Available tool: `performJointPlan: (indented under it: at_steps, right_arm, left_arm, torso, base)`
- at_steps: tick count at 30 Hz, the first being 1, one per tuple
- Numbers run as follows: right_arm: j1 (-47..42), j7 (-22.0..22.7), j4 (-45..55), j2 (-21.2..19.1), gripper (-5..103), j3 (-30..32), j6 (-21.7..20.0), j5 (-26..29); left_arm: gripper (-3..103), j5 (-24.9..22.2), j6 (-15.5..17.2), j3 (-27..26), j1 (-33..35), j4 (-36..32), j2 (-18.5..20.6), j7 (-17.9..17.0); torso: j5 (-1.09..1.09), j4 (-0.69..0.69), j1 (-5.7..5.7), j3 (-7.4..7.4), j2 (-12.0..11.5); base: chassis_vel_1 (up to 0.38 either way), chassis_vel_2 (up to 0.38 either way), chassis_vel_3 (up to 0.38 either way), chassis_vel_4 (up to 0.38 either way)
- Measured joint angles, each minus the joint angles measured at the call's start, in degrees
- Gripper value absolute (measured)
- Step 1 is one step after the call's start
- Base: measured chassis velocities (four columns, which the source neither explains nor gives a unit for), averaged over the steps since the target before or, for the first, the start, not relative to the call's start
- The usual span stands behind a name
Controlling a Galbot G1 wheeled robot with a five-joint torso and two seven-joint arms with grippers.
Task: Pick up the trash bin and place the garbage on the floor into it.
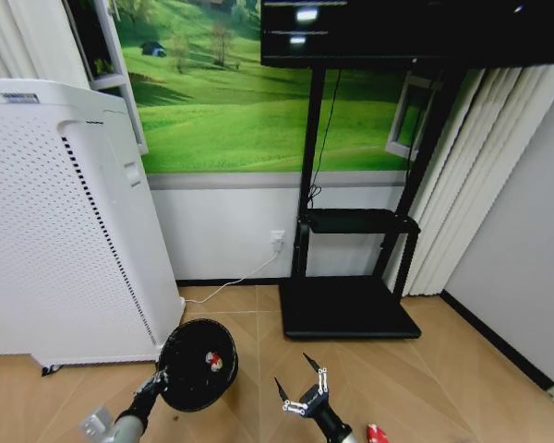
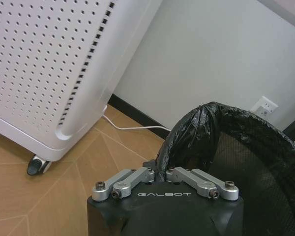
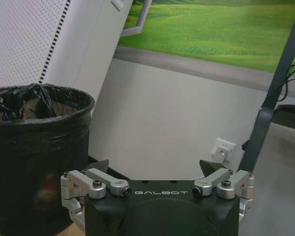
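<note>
Head view: the left gripper (image 1: 157, 380) is clamped on the rim of the trash bin (image 1: 197, 364), a black round bin lined with a black bag, held just beside the base of a tall white perforated air purifier (image 1: 60, 221). A red-and-white wrapper (image 1: 214, 361) lies inside the bin. The right gripper (image 1: 300, 386) hangs over the floor (image 1: 443, 360), its fingers spread apart and holding nothing. Another red-and-white piece (image 1: 376, 433) lies on the tan chevron parquet at the frame's lower edge, near the right arm. Behind stand a black TV stand (image 1: 349, 309) on a flat base, a wall mural (image 1: 240, 92) of green hills, a white wall outlet (image 1: 277, 240) with a cord trailing along the floor, and pale curtains (image 1: 462, 203) to the right.

Left wrist view: the left gripper (image 2: 163, 173) pinches the bag-covered rim of the bin (image 2: 246, 147), fingers drawn together on it. The purifier (image 2: 49, 64) rests on a caster above the parquet (image 2: 54, 187); the cord runs along the dark skirting.

Right wrist view: the right gripper (image 3: 157, 169) shows its fingers wide apart, empty. The bin (image 3: 37, 147) sits off to one side, before the purifier (image 3: 34, 39), with the outlet (image 3: 223, 149) on the white wall beyond.
</note>
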Motion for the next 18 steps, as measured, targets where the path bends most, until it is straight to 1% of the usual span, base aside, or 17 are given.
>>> performJointPlan:
  at_steps: [1, 3, 4, 5, 6, 7, 8, 10, 18]
  right_arm:
    - [0.02, 0.54, -0.45, 0.21, 100, 0.38, -0.25, -1.12]
    - [-0.88, 2.03, -1.34, 0.06, 100, 1.84, -4.19, -2.63]
    - [-0.88, 2.03, -1.34, 0.06, 100, 1.84, -4.19, -2.63]
    - [-1.18, 2.54, -1.83, -0.04, 100, 2.18, -5.35, -2.72]
    - [-2.31, 4.51, -5.42, 0.19, 100, 3.33, -8.61, -2.75]
    - [-2.46, 5.51, -7.58, 0.34, 100, 3.43, -10.22, -1.77]
    - [-2.46, 5.51, -7.58, 0.34, 100, 3.43, -10.22, -1.77]
    - [-2.1, 5.94, -10.82, 0.39, 100, 4.34, -10.81, -1.62]
    - [-1.95, 5.92, -14.34, 0.2, 100, 6.3, -11.45, -0.95]
  left_arm:
    - [4, -0.01, 0.0, -0.14, -0.04, 0.1, 0.06, 0.05]
    - [4, -0.15, 0.0, -0.39, -0.17, 0.24, 0.18, 0.15]
    - [4, -0.15, 0.0, -0.39, -0.17, 0.24, 0.18, 0.15]
    - [4, -0.2, 0.0, -0.48, -0.22, 0.28, 0.19, 0.18]
    - [4, -0.41, -0.03, -1.02, -0.51, 0.5, 0.34, 0.23]
    - [4, -0.43, -0.09, -1.28, -0.56, 0.59, 0.47, 0.36]
    - [4, -0.43, -0.09, -1.28, -0.56, 0.59, 0.47, 0.36]
    - [4, -0.45, -0.15, -1.52, -0.6, 0.65, 0.5, 0.68]
    - [4, -0.47, -0.26, -1.58, -0.74, 0.68, 0.48, 0.98]
  torso:
    - [0.03, 0.0, 0.0, 0.0, 0.0]
    - [0.02, 0.0, 0.0, 0.0, 0.0]
    - [0.02, 0.0, 0.0, 0.0, 0.0]
    - [0.01, 0.0, 0.0, 0.0, 0.0]
    - [-0.01, -0.01, 0.0, 0.0, 0.0]
    - [0.01, -0.01, 0.0, 0.0, 0.0]
    - [0.01, -0.01, 0.0, 0.0, 0.0]
    - [0.01, 0.0, 0.0, 0.0, 0.0]
    - [0.01, 0.0, 0.0, 0.0, 0.0]
  base:
    - [-0.152, -0.15, 0.166, 0.142]
    - [-0.106, -0.104, 0.098, 0.098]
    - [-0.089, -0.104, 0.094, 0.074]
    - [-0.089, -0.071, 0.094, 0.074]
    - [0.0, 0.0, 0.0, 0.0]
    - [0.0, 0.0, 0.0, 0.0]
    - [0.0, 0.0, 0.0, 0.0]
    - [0.0, 0.0, 0.0, 0.0]
    - [0.0, 0.0, 0.0, 0.0]
